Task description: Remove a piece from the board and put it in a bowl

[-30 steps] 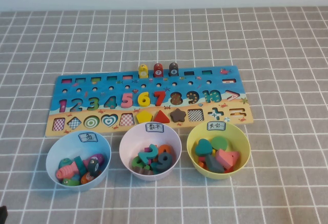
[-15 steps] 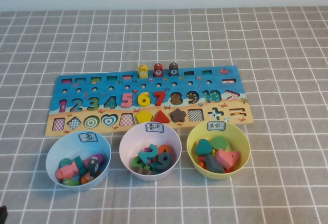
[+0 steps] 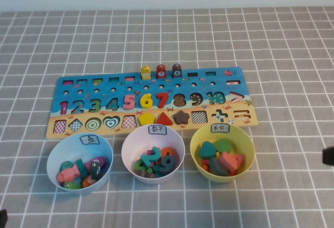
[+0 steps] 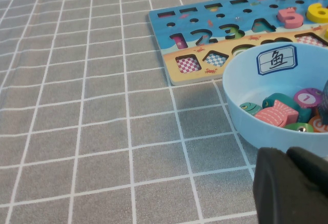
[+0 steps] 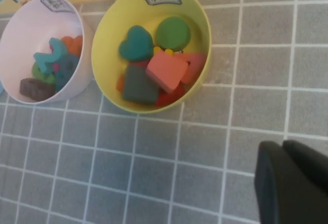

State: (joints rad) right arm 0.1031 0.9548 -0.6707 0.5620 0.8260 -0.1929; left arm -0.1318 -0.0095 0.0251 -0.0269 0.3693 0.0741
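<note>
Task not yet begun: the star piece sits in its cut-out on the board, just beyond the yellow bowl. Right tool enters at the desk's right edge, left tool at the near-left corner; neither grip state is discernible.

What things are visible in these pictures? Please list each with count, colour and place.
board: one, blue above and tan below, centre of the table.
star piece: one, dark brown, in the board's bottom row beside the red triangle.
yellow bowl: one, in front of the board's right end, holding shape pieces.
pink bowl: one, pale, middle, holding number pieces.
blue bowl: one, light, on the left, holding fish pieces.
tablecloth: one, grey with white grid.
left gripper: black, near the blue bowl.
right gripper: black, near the yellow bowl.
</note>
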